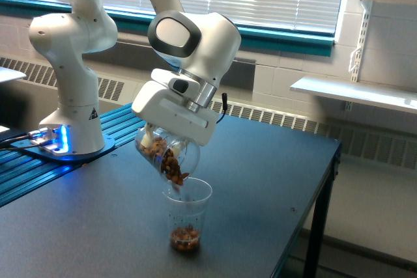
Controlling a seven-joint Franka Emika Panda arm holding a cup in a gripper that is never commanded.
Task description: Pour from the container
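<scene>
Gripper [158,142] first: from my remote seat I see it clamped on the container [164,155], though the white hand body covers the fingers almost entirely, so I am reading the grasp from the way the jar hangs under the hand and is carried tilted well clear of the table [273,187]. That container is a small clear rounded jar, tipped steeply with its wide mouth pointing down and toward the exterior view's right, directly over the open rim of the tall clear cup [186,216] that stands upright on the dark tabletop. Brown nut-like pieces [171,163] are bunched along the lower side of the jar, crowded right at its lip, and the lowest of them looks to be at or just over the cup's rim; I cannot tell whether any piece is actually in free fall. At the bottom of the cup sits a small heap of the same brown pieces [185,238], covering the base and little more, with most of the cup's height empty above it. My judgement is that the pour is underway but far from finished: a modest share has gone across, while a good portion remains in the jar. What is left, as I see it, is to get the rest out with the mouth kept centred over the cup, since the jar's lip sits near the rim's left edge and strays could bounce onto the table.
</scene>
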